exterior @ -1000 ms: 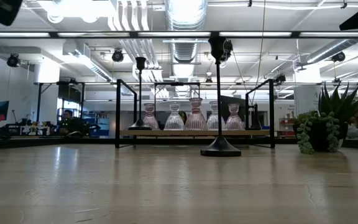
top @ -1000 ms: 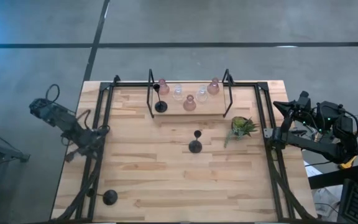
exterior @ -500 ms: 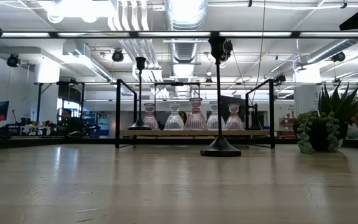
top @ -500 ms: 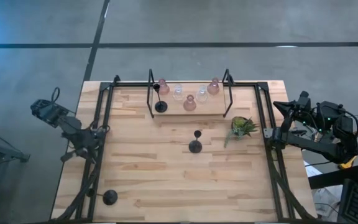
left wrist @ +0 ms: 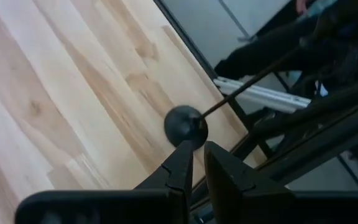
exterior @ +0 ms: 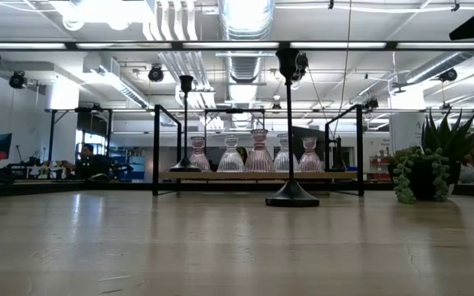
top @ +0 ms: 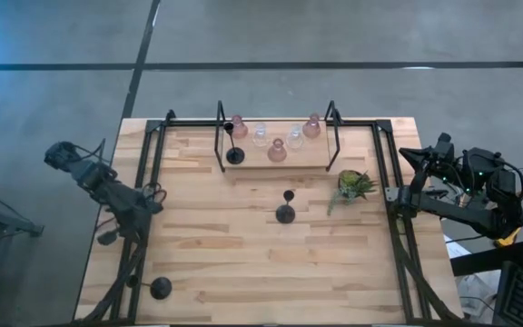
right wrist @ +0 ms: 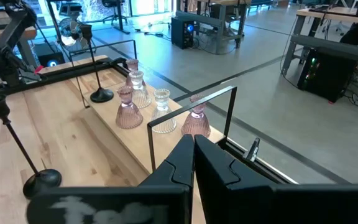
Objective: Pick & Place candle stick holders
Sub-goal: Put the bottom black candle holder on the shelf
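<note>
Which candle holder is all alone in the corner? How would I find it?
Start at the wooden table and go to its near left corner, far from the rack of glass holders. There stands a black candlestick holder with a round base and thin stem, the only one beside the left gripper.
</note>
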### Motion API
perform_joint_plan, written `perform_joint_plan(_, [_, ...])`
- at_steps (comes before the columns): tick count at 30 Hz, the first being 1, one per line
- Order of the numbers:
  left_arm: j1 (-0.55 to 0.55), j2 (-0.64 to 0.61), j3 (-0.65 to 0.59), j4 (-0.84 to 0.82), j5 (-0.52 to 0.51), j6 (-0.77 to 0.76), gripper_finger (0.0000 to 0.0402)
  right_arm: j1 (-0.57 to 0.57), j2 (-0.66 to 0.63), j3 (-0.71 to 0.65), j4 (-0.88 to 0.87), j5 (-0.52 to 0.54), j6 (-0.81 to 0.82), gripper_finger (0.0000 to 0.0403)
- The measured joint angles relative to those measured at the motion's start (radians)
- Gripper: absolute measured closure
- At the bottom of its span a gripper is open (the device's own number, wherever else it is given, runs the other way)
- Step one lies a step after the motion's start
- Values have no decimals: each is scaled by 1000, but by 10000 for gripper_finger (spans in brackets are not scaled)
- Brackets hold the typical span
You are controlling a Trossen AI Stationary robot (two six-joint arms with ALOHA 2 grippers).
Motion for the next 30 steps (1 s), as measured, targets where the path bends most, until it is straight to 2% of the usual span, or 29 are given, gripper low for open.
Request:
perform_joint_plan(6, [-61, 31, -10, 24, 10, -1, 363, 0, 0, 0, 0, 0, 0, 394])
perform_joint_plan(12, [-168, 120, -10, 146, -5, 3, 363, 0, 0, 0, 0, 0, 0, 394])
perform_joint_plan(21, [-362, 257, -10, 232, -110, 10, 363, 0, 0, 0, 0, 0, 0, 394])
perform_joint_plan(30, [-385, 279, -10, 325, -111, 62, 362, 0, 0, 0, 0, 0, 0, 394])
